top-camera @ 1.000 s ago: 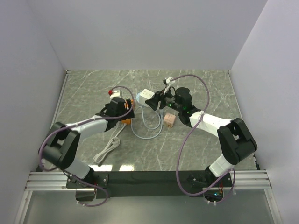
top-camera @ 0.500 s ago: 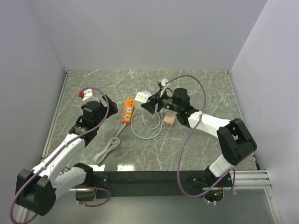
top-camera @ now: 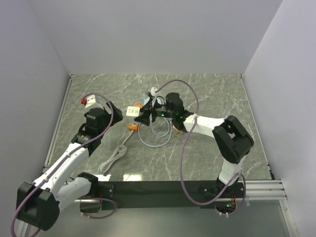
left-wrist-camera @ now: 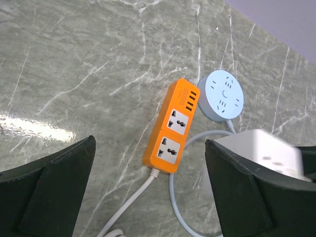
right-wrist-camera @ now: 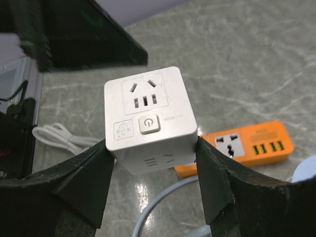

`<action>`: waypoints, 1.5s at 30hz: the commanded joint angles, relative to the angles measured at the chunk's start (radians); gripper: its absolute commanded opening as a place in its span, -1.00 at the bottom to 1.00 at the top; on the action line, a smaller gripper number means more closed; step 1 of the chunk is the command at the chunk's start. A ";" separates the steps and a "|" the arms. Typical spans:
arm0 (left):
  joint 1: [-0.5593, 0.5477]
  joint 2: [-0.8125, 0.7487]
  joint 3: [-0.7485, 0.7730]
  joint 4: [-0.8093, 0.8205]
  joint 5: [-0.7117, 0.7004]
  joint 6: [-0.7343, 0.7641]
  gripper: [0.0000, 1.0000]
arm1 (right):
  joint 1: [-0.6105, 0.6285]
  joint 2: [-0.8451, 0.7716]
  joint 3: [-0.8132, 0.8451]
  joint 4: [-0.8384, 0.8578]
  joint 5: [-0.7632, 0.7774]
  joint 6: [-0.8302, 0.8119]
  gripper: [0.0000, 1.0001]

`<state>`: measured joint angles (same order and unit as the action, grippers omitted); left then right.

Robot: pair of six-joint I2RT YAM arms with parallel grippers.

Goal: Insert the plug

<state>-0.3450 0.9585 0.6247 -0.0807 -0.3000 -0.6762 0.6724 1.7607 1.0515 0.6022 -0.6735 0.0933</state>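
My right gripper (right-wrist-camera: 153,148) is shut on the plug, a white cube adapter (right-wrist-camera: 150,118) with a power button and sockets on its top face. In the top view the white cube (top-camera: 132,111) hangs over the orange power strip (top-camera: 133,126), hiding most of it. The strip (left-wrist-camera: 174,126) lies flat with two sockets and a row of USB ports facing up. My left gripper (left-wrist-camera: 149,143) (top-camera: 109,107) is open and empty, raised above the table to the left of the strip. The cube's prongs are hidden.
A round light-blue socket (left-wrist-camera: 223,95) lies by the strip's far end, its pale cable looping across the marble (top-camera: 153,138). The strip's white cord is coiled at the front left (top-camera: 112,159). A pinkish block (top-camera: 177,129) sits under my right arm.
My left arm rose from the strip and drew back to the left. My right gripper carried the white cube leftward, from beside the strip to above it.
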 commanded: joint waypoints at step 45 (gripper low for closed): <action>0.011 0.020 -0.036 0.105 0.159 -0.008 0.95 | 0.046 0.292 0.272 -0.173 0.074 -0.079 -0.99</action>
<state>-0.3389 0.9890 0.5930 -0.0109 -0.1535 -0.6777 0.7071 2.0476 1.2976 0.3729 -0.6159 0.0193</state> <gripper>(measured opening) 0.974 0.695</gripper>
